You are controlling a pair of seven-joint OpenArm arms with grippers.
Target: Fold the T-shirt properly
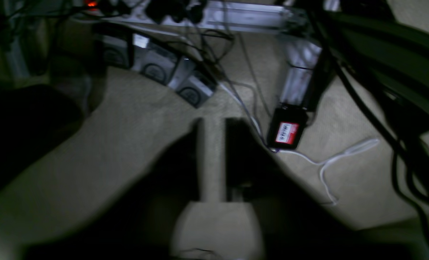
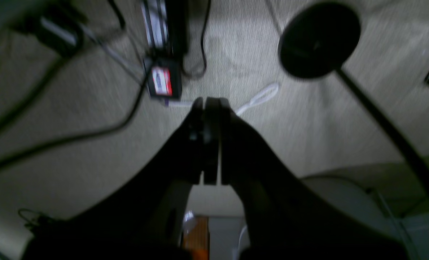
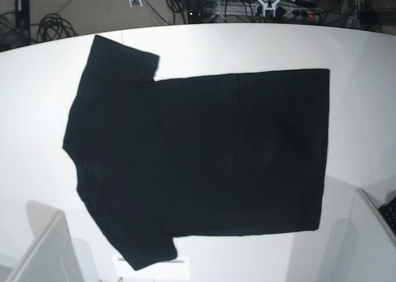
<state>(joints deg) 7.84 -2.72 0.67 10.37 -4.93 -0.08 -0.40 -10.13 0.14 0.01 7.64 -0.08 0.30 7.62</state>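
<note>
The large black short-sleeved cloth T-shirt (image 3: 204, 152) lay spread flat, plain side up, on the white round-edged table (image 3: 359, 53), its collar end toward the left of the base view and its straight hem toward the right. One sleeve reached toward the far edge, the other toward the near edge, and the cloth sat almost free of wrinkles. No fold had been made yet.

Neither arm showed in the base view. In its own wrist view the left gripper (image 1: 212, 159) pointed down at beige carpet (image 1: 127, 144) and tangled black cables (image 1: 207, 47), well away from the shirt; its dark fingers looked slightly parted in the blur, yet it counted as closed and held nothing. The right gripper (image 2: 210, 141) had its jaws pressed together, empty, above the same carpet beside a black round lamp base (image 2: 319, 39).

The shirt would likely handle as light, limp and yielding cloth, apt to sag, drag and bunch when lifted by one point. A pinch at a sleeve edge and at the matching hem corner, taken together, seemed the soundest hold
</note>
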